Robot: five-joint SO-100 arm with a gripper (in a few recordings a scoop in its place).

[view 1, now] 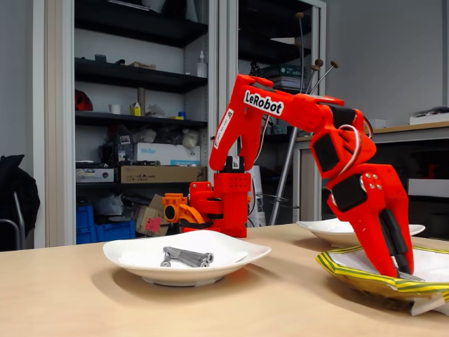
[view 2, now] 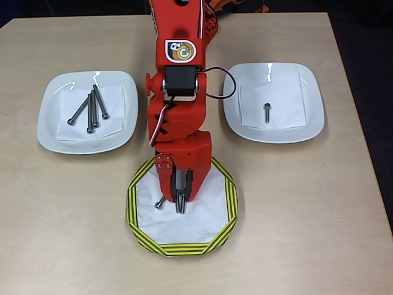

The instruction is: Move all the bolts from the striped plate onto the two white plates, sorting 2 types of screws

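- The red arm is bent forward over the table (view 2: 344, 203) and its gripper (view 2: 180, 206) is lowered into the striped plate (view 2: 228, 195), seen in the overhead view at the near middle of the table
- The fingers are drawn close together with their tips at the white paper lining of the plate; whether something is pinched between them cannot be told
- A short bolt (view 2: 160, 203) is seen lying on the lining just to the left of the fingertips in the overhead view, very close to them
- In the fixed view the gripper (view 1: 401, 270) is seen reaching down inside the striped plate (view 1: 351, 275) at the right of the picture
- The white plate on the left (view 2: 49, 123) in the overhead view is lined with a paper square, and four long bolts (view 2: 92, 110) are laid on it, close together and fanned out
- The same long bolts (view 1: 186, 257) are seen bunched on the near left plate (view 1: 133, 254) in the fixed view
- The white plate on the right (view 2: 313, 114) in the overhead view, also lined with paper, carries one short bolt (view 2: 267, 112) near its centre
- The two white plates are set well apart on either side of the arm, farther back than the striped plate
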